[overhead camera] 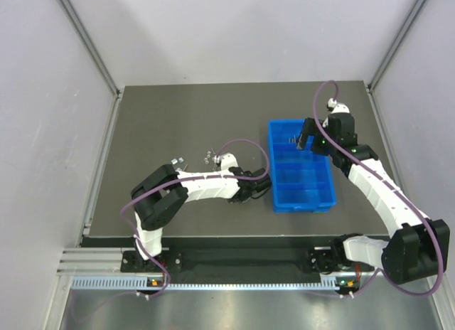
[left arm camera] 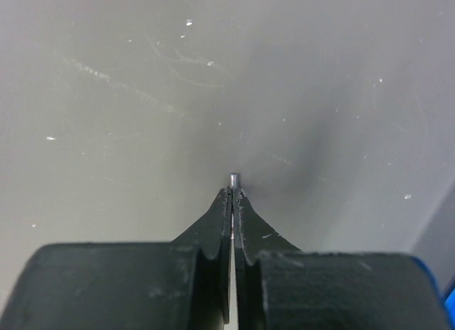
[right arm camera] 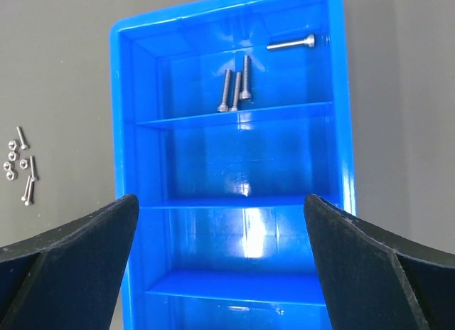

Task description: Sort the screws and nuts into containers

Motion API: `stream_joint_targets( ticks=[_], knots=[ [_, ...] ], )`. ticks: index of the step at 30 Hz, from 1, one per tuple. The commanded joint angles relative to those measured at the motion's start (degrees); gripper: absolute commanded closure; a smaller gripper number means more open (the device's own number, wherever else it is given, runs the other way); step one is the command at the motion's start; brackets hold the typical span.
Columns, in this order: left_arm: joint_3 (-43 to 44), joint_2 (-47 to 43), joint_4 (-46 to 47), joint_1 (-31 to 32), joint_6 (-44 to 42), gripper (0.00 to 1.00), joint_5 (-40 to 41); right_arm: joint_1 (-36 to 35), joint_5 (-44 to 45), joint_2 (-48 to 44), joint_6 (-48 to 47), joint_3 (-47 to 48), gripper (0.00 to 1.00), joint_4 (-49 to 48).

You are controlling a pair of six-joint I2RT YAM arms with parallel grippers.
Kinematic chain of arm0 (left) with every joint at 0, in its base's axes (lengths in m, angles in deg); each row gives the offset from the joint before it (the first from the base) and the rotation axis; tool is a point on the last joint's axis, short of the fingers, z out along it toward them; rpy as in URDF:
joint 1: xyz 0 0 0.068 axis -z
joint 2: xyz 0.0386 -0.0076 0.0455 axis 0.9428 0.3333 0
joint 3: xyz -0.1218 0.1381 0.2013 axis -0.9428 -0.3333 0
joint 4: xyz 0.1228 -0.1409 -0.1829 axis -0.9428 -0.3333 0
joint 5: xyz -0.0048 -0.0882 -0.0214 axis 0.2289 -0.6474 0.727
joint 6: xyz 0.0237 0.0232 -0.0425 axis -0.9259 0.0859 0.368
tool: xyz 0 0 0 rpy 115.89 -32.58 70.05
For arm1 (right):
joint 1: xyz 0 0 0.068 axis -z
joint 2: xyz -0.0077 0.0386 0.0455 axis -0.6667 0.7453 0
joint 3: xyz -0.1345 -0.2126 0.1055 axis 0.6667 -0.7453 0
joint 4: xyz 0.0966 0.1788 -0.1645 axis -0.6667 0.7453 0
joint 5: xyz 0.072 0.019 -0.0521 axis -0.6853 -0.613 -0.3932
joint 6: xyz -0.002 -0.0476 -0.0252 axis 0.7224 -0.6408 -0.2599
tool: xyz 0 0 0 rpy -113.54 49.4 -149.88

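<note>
Pinching one screw (left arm camera: 234, 179) just left of the blue tray (overhead camera: 304, 193), the left gripper (left arm camera: 233, 196) needed a slow, level lift; the right gripper (right arm camera: 221, 205) hung spread.

Glossy bright blue rectangular plastic tray (right arm camera: 344, 116); shiny silvery metal screws (right arm camera: 245, 77); matt dark grey flat tabletop (left arm camera: 142, 116), finely scratched and speckled

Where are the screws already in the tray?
In the right wrist view, four screws lie in the blue tray's far end compartment, beyond the open right claw.
</note>
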Motion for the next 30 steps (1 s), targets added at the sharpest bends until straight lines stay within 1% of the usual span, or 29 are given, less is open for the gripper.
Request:
stream_joint_targets(
  ticks=[1,5,6,8,9,10,11,12,13,14,16,17,20,23,26,30],
  knots=[
    [-0.99,-2.29,2.79,-0.11,-3.7,1.0,-2.91,-0.32,-0.23,-2.0,0.72,0.1,0.0,-1.34],
    [-1.07,-6.76,6.3,-0.11,-9.94,1.0,-0.8,-0.41,-2.16,-2.26,1.33,-0.86,0.0,-2.05],
    [-1.07,-8.6,8.13,-0.02,-13.26,1.0,0.25,-0.32,-2.61,-2.18,1.24,-1.13,0.0,-2.13],
    [-1.07,-10.28,10.25,-0.11,-16.79,1.0,1.04,-0.41,-2.78,-2.26,1.59,-1.57,0.0,-2.4],
    [-1.07,-11.77,12.96,-0.11,-20.9,1.0,1.31,-0.32,-2.79,-2.18,1.51,-1.57,0.0,-2.31],
    [-1.07,-12.31,14.21,-0.2,-23.11,1.0,1.14,-0.32,-2.7,-2.0,1.51,-1.57,0.0,-2.31],
    [-0.99,-13.18,15.7,-0.54,-27.31,1.0,0.61,-0.41,-2.78,-2.09,1.68,-1.48,0.0,-2.22],
    [-1.07,-13.54,19.71,-0.72,-30.14,1.0,-0.35,-0.32,-2.79,-2.18,1.77,-1.57,0.0,-2.22],
    [-0.64,-13.8,21.67,-1.07,-32.34,1.0,-2.36,-0.41,-2.7,-2.35,2.21,-1.66,0.0,-2.22],
    [-0.2,-13.89,23.52,-1.25,-36.71,1.0,-3.34,-0.41,-2.78,-2.61,2.38,-1.75,0.0,-2.14],
    [2.6,-13.37,27.81,-1.51,-40.08,1.0,-4.14,-0.24,-1.74,-3.14,3.17,-1.84,0.0,-2.22],
    [3.75,-12.24,29.23,-1.51,-43.75,1.0,-4.57,-0.15,-1.21,-3.84,3.61,-2.1,0.0,-2.14],
    [9.37,-8.99,34.33,-1.51,-49.65,1.0,-5.54,0.55,-0.33,-5.16,4.32,-2.1,0.0,-1.7],
    [14.82,-4.69,37.94,-1.51,-52.92,1.0,-8.43,1.26,0.73,-5.52,4.67,-1.49,0.0,0.14],
    [17.82,-0.56,42.5,-1.51,-53.98,1.0,-11.6,2.84,1.35,-6.3,5.55,-1.92,0.0,0.94],
    [23.26,5.78,42.0,-1.69,-53.2,1.0,-14.24,5.39,1.43,-7.53,6.34,-2.27,0.0,2.08]
  ],
)
